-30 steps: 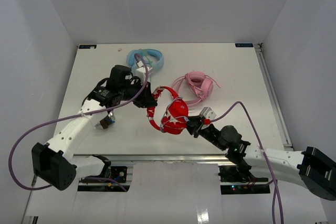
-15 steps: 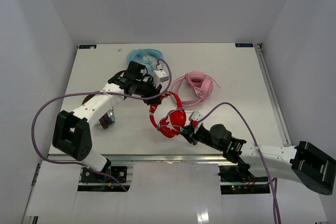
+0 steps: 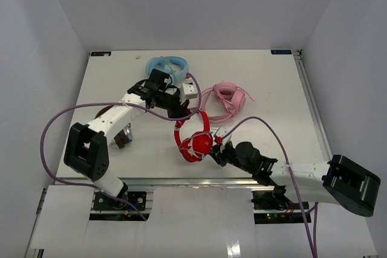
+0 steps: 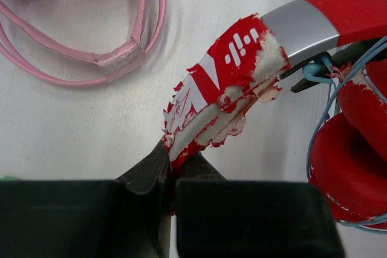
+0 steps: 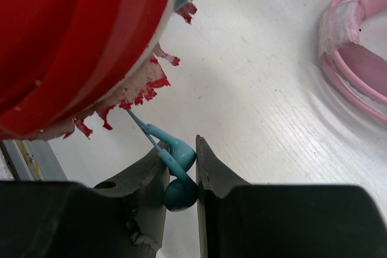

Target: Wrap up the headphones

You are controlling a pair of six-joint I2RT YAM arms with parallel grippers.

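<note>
**Q:** Where are the headphones (image 3: 195, 139) seen, and how are they held?

**A:** They are shown just below the centre of the overhead frame, held above the white table (image 3: 272, 77), folded with the cups together. The headband (image 4: 242, 58) is clamped at its frayed padding by the left gripper (image 4: 171, 162), whose jaws are pressed together on the torn red cover. The pink headphones (image 3: 227, 98) and the light-blue headphones (image 3: 167, 64) are seen lying higher in the frame.

**Q:** And the right gripper (image 5: 180, 167)?

**A:** It is closed on the teal earbuds (image 5: 181, 156) at the end of the thin cable (image 5: 144, 127). The earbuds are pinched between both fingers at the bottom of the wrist view, with the red earcup (image 5: 72, 40) filling the upper left.

**Q:** How much of the wrapping is judged done?

**A:** Strands of cable can be made out across the cups, so much of the length is judged to be wound already. Little slack is seen between earbuds and cup. What is left, it is judged, is a last short run to be laid round, the earbuds to be tucked in or set down, and both grips to be released. The number of turns cannot be told from these views.
</note>
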